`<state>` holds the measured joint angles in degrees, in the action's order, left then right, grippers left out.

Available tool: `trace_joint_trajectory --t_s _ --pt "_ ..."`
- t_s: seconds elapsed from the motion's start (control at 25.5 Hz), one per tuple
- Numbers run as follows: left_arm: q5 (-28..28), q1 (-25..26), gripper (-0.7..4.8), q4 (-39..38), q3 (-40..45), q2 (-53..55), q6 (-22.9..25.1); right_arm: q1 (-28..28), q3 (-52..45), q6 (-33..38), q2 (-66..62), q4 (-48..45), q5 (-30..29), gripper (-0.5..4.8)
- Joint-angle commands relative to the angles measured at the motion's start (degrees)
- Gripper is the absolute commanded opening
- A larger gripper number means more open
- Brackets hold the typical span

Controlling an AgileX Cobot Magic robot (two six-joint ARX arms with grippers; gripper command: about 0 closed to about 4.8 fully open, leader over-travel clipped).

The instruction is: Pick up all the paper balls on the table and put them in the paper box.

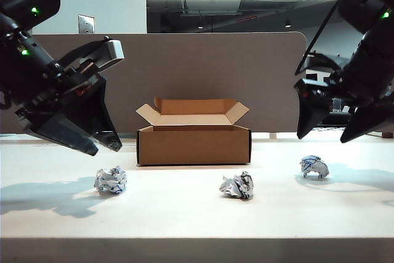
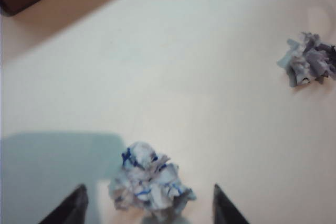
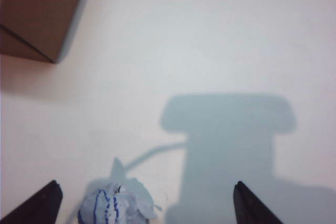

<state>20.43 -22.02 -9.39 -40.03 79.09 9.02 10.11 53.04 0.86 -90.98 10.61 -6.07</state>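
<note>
Two arms poised over scattered paper balls

The left gripper [image 1: 104,146] and right gripper [image 1: 329,135], jaws spread and empty, hang above the left ball [image 1: 111,180] and right ball [image 1: 314,166]; a third [image 1: 237,186] lies on the table [image 1: 184,214] before the paper box [image 1: 193,143].

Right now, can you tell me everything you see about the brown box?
The paper box is low, rectangular, plain brown cardboard. Its four flaps are open, folded up and outward, so the top is open. It sits flat on the white table, in the middle at the back, before the partition panel. Nothing touches it; its inside is hidden.
</note>
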Motion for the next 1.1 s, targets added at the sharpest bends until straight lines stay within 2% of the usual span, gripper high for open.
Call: trace_joint_trajectory --t_s 0.04,0.24,0.55,1.02,1.1 --pt "-1.27 -0.63 3.11 2.82 -0.26 1.29 0.98 0.24 0.22 0.48 -1.03 -1.49 -0.07 4.41" --pt "-3.28 -2.62 3.11 2.95 -1.33 4.39 1.73 0.48 0.24 0.68 -2.75 -2.08 -0.09 4.41" --pt "-7.58 -3.1 3.1 1.73 -3.04 9.97 1.6 0.5 0.26 1.09 -3.96 -2.8 -0.09 4.41" --pt "-7.56 -3.1 3.09 0.15 -3.3 10.01 0.48 2.05 0.63 3.65 -6.32 -1.86 -3.04 4.39" --pt "-7.56 -3.1 3.09 0.0 -3.3 10.03 0.42 2.71 0.63 3.63 -6.62 -1.9 -2.8 4.25"
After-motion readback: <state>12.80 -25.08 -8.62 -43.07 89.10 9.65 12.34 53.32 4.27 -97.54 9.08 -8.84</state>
